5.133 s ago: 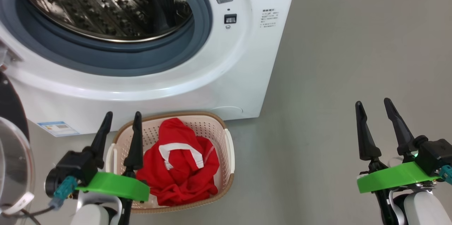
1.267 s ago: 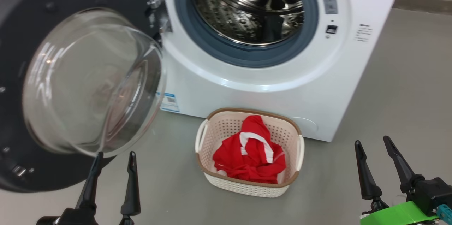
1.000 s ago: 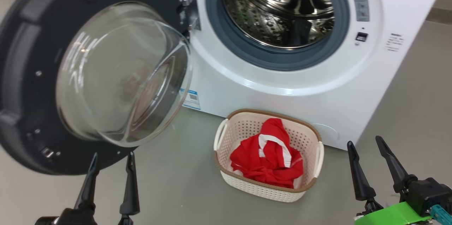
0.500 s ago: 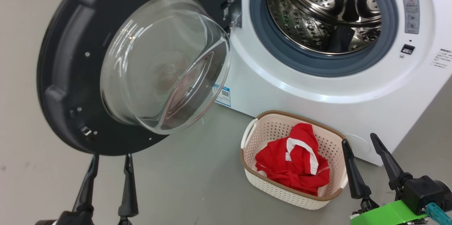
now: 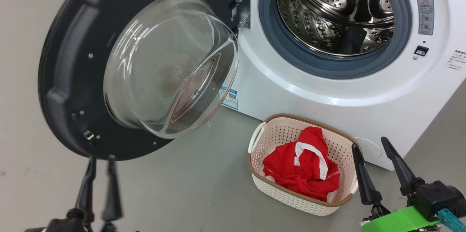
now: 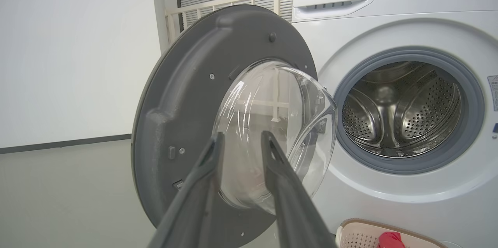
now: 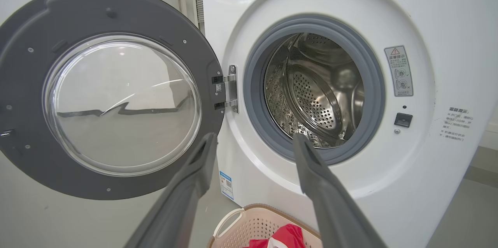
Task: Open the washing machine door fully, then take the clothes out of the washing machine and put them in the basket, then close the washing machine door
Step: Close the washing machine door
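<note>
Red clothes [image 5: 291, 173] are in the basket [image 5: 291, 116] lower middle, left pincer [image 5: 101, 158] and right pincer [image 5: 369, 142] both apart and empty, so I'd push the door [image 5: 65, 61] upper left shut from its outer rim.

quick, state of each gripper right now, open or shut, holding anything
left gripper: open, fingers apart, holding nothing
right gripper: open wide, holding nothing

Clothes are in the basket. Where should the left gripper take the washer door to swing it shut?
On the washing machine door, probably the dark rim at its free edge, opposite the hinge, coming from the left gripper side. That rim looks thin enough to pinch; the glass bowl bulges, smooth and too wide.
</note>
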You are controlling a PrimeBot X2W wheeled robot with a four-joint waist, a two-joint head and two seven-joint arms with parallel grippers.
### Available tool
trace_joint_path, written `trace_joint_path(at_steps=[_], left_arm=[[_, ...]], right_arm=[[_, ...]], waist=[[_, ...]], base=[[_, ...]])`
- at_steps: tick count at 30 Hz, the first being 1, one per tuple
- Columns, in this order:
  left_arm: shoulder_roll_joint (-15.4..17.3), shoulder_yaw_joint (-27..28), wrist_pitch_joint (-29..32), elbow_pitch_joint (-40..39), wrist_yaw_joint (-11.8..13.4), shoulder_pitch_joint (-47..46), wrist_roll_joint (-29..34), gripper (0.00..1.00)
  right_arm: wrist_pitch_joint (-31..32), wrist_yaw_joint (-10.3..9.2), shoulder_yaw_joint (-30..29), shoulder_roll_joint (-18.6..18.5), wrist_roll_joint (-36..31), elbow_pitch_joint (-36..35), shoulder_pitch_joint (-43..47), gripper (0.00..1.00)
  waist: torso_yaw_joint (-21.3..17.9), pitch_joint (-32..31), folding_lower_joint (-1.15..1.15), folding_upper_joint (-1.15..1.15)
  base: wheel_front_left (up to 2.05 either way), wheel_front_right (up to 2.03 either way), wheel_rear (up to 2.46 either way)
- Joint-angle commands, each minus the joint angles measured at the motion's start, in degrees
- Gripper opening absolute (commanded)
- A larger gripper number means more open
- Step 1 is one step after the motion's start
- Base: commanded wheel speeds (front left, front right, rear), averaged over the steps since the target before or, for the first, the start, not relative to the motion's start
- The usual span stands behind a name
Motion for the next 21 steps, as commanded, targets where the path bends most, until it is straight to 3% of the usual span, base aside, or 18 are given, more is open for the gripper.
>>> trace_joint_path(at_steps=[1,5,13,21], left_arm=[[0.68,2.30,-0.52,-2.17,0.49,-1.09,-0.02,0.00],[1.42,5.23,-0.52,-4.15,0.73,-2.76,-1.62,0.00],[1.72,15.87,-0.41,-2.12,-1.34,-9.94,-14.59,0.00],[8.40,21.64,5.73,9.05,-3.75,-21.36,-23.76,0.00]], right_arm=[[-0.36,0.36,0.99,-0.81,0.14,-1.26,-2.04,1.00],[-0.36,0.36,0.61,-0.81,0.19,-1.14,-1.80,1.00],[-0.36,0.36,0.37,-0.81,-0.14,-1.09,-1.71,1.00],[-0.36,0.36,0.54,-0.81,-0.78,-0.99,-2.19,1.00]], waist=[[-0.28,0.04,0.00,0.00],[-0.80,0.19,0.00,0.00],[-2.00,0.61,0.00,0.00],[-3.81,0.64,0.00,0.00]], base=[[0.00,0.00,0.00],[0.00,0.00,0.00],[0.00,0.00,0.00],[0.00,0.00,0.00]])
